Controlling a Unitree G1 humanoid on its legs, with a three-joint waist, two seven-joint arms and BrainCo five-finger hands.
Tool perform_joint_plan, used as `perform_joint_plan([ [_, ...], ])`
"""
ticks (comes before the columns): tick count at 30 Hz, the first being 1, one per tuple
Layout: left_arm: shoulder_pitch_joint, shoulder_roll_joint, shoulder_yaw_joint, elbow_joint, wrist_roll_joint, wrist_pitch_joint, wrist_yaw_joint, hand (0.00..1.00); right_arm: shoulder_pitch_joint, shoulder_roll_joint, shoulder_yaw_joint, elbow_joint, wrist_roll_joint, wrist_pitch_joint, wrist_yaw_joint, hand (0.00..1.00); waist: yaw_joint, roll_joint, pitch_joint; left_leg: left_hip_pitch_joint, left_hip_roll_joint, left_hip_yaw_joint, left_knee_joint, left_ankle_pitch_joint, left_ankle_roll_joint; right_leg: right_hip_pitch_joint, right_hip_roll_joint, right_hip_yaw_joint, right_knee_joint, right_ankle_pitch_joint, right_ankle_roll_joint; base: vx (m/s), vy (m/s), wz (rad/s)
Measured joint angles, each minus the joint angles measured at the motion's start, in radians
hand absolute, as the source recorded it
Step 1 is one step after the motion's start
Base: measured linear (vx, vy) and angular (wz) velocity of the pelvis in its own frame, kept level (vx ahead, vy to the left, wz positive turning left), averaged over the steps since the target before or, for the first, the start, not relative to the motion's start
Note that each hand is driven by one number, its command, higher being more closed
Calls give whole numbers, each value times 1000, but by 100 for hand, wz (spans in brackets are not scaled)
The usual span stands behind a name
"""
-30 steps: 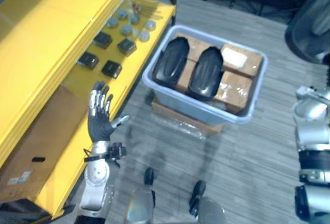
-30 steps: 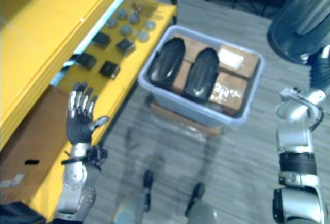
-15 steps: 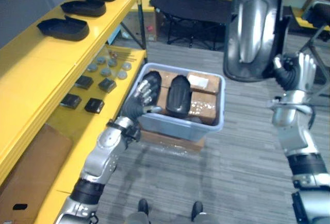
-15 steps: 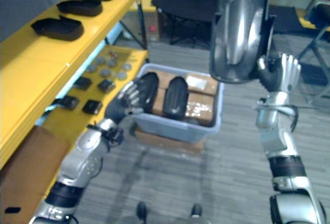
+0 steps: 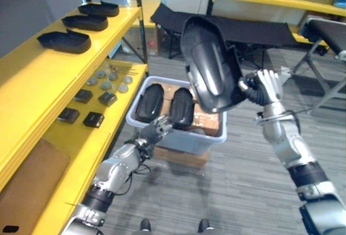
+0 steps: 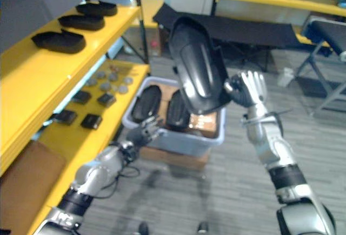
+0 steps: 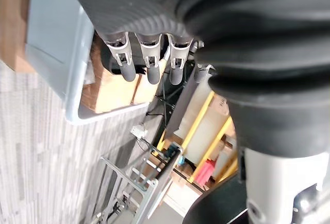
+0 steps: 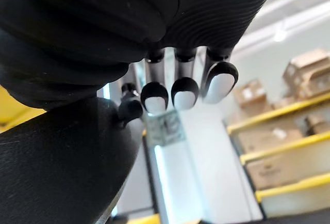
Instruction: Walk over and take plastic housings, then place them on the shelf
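The raised housing (image 5: 211,67) has tipped toward the shelf (image 5: 43,75), its edge pinched by the right hand (image 5: 264,86); the left hand (image 5: 157,129) has dropped to the near rim of the bin (image 5: 189,142), fingers loosely spread; 2 housings (image 5: 150,102) lie inside.

Warehouse-style workshop: long yellow shelf racks (image 5: 38,75), stacked cardboard boxes (image 8: 301,69), grey parts bin (image 5: 194,143)

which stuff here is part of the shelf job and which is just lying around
Job: raised housing in right hand; two housings in the bin; three housings on the yellow shelf; left hand by the bin.
Lying about: small black boxes, grey discs, folding cot.
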Motion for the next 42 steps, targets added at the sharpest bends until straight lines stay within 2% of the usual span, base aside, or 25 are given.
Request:
perform_joint_plan([
  [7, 8, -35, -33, 61, 18, 2, 38, 0, 33, 30, 72, 4, -5, -30, 3, 100, 2, 0, 0, 13, 4, 3, -1, 1, -2, 16, 5, 3, -9, 2, -1, -7, -6, -2],
  [14, 8, -68, -62, 127, 55, -4, 98, 0, 61, 62, 129, 4, -50, -82, 4, 100, 7, -1, -1, 14, 4, 14, -2, 1, -2, 12, 4, 20, -14, 9, 2, -13, -2, -4],
  [20, 8, -83, -69, 142, 48, -15, 109, 0, 72, 101, 167, 8, -66, -106, 7, 100, 8, -13, -8, 14, 4, 15, -2, 1, -1, 12, 5, 21, -16, 10, 2, 0, 0, 0],
  [23, 7, -90, -70, 151, 25, -43, 109, 0, 79, 110, 179, 8, -66, -112, 24, 100, 9, -23, -15, 14, 4, 15, -2, 1, -1, 12, 4, 21, -16, 10, 2, 0, 0, 0],
  [28, 3, -99, -69, 152, -137, -81, 130, 0, 102, 126, 199, 39, -94, -113, 26, 100, 10, -28, -18, 15, 3, 16, -2, 1, -1, 12, 3, 22, -16, 11, 2, 0, 0, 0],
  [33, -1, -103, -63, 143, -234, -116, 151, 0, 124, 126, 200, 49, -106, -113, 22, 100, 9, -28, -18, 15, 4, 17, -2, 1, -1, 12, 3, 22, -16, 11, 2, 0, 0, 0],
  [42, -11, -108, -59, 105, -239, -117, 197, 0, 130, 128, 203, 73, -110, -114, -5, 100, 12, -28, -18, 14, 4, 16, -2, 1, -2, 12, 4, 22, -19, 11, 2, 0, 0, 0],
])
